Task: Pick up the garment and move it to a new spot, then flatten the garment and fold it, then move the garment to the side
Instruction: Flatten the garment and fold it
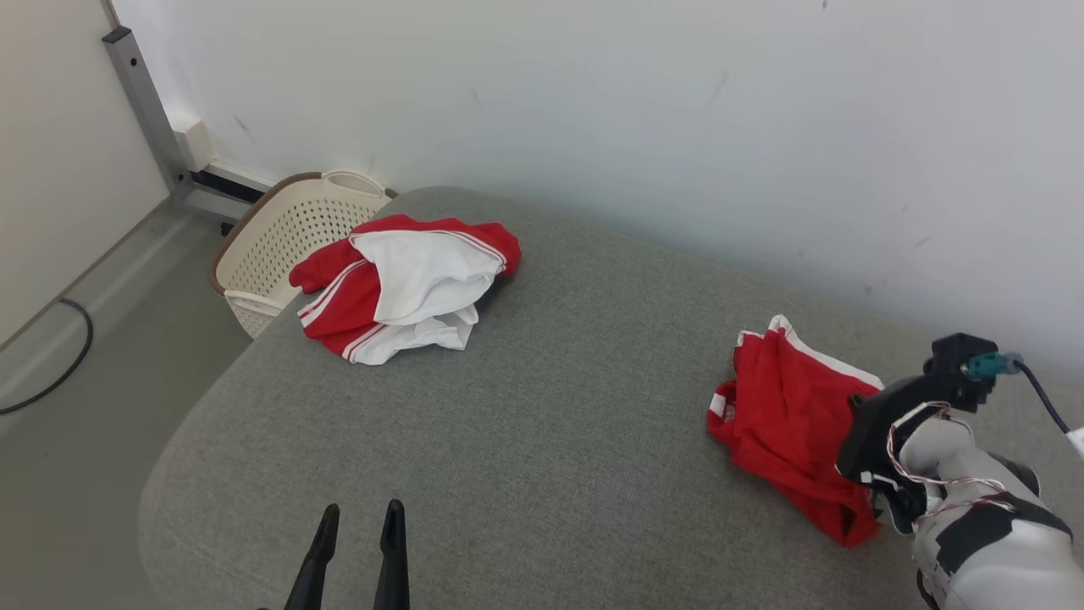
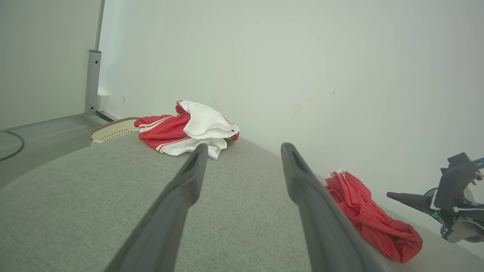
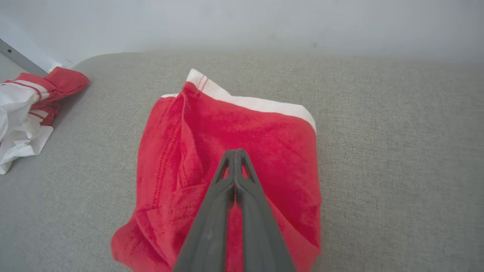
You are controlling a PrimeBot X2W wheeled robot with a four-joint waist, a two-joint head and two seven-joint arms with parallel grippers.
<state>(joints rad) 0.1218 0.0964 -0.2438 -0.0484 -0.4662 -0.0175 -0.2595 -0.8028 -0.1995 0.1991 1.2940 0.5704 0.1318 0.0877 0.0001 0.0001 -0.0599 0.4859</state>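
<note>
The garment [image 1: 783,407] is a red piece with a white band, lying loosely folded on the right part of the grey padded surface [image 1: 550,424]. It also shows in the left wrist view [image 2: 368,217] and the right wrist view [image 3: 242,128]. My right gripper [image 3: 235,151] is shut, its tips hovering just over the garment's middle with no cloth between them. From the left wrist view, the right gripper [image 2: 389,195] hangs a little above the cloth's near end. My left gripper [image 1: 360,517] stands open near the front edge, far from the garment, with nothing between its fingers [image 2: 189,177].
A second heap of red and white clothing [image 1: 406,284] lies at the far left corner of the surface. Beside it, on the floor, stands a cream perforated laundry basket [image 1: 288,237]. A white wall runs close behind. A dark cable [image 1: 51,364] lies on the floor at left.
</note>
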